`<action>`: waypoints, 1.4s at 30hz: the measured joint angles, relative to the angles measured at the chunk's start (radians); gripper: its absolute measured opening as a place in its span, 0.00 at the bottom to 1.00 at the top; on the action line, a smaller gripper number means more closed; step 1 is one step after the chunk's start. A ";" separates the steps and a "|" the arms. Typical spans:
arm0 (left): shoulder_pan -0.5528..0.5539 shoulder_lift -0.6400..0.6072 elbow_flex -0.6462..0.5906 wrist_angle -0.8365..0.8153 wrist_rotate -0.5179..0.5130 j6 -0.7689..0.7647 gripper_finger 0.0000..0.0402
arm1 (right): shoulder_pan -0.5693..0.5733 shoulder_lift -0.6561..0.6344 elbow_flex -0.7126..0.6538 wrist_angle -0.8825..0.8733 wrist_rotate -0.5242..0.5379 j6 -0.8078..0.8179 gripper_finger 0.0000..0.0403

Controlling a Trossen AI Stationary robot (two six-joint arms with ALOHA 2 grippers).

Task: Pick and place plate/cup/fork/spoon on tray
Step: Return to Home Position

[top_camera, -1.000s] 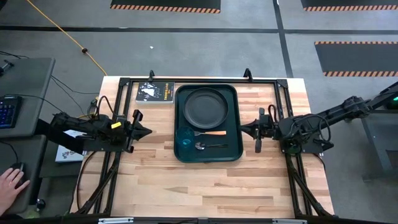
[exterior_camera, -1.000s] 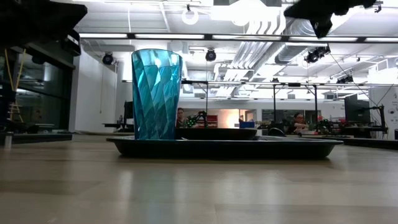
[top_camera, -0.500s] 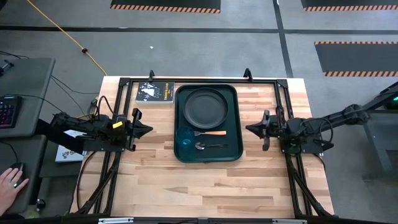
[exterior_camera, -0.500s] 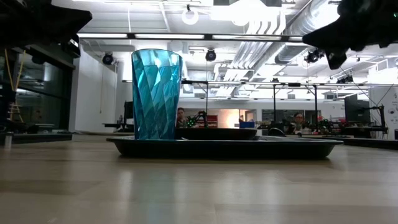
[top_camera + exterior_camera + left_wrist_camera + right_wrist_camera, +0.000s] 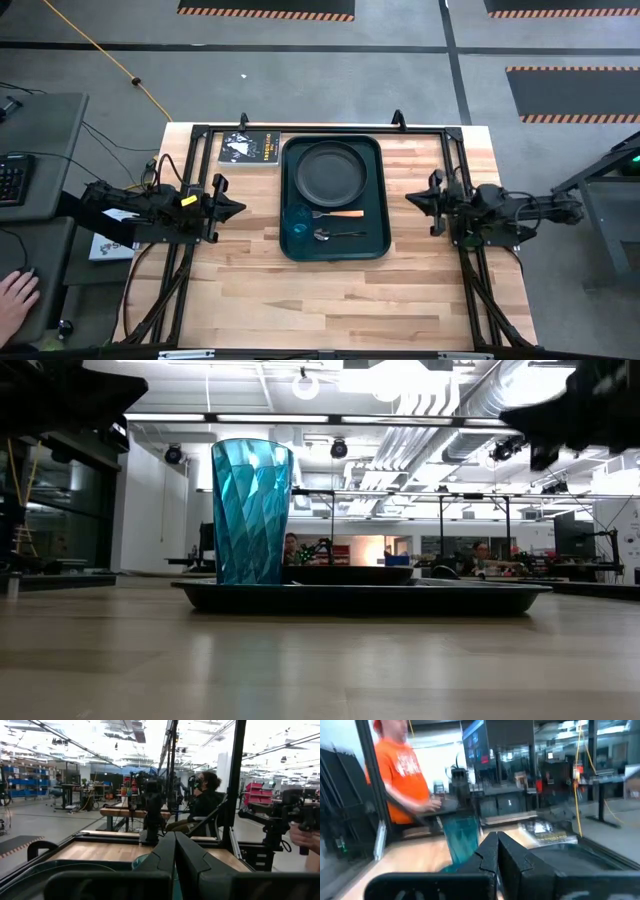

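1 tray (image 5: 335, 251) between left fingers (image 5: 229, 209) and right fingers (image 5: 415, 200), apart from both

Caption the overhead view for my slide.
The plate, cup, fork and spoon sit on the tray; left gripper and right gripper shut, parked either side.

grey floor (image 5: 300, 70) w/ orange-black hazard stripes (image 5: 265, 13), yellow cable (image 5: 105, 50), wood tabletop (image 5: 330, 295), ceiling ducts (image 5: 440, 400) & lights (image 5: 305, 385)
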 joint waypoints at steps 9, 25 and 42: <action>0.000 0.000 0.001 0.000 0.000 0.000 0.01 | -0.014 -0.014 -0.041 -0.029 -0.020 -0.154 0.00; 0.000 0.000 0.001 -0.001 0.000 0.000 0.01 | -0.014 -0.007 -0.041 -0.133 0.009 0.016 0.00; 0.000 -0.001 0.001 -0.191 0.001 0.000 0.01 | -0.018 -0.060 -0.042 -0.117 -0.003 0.046 0.00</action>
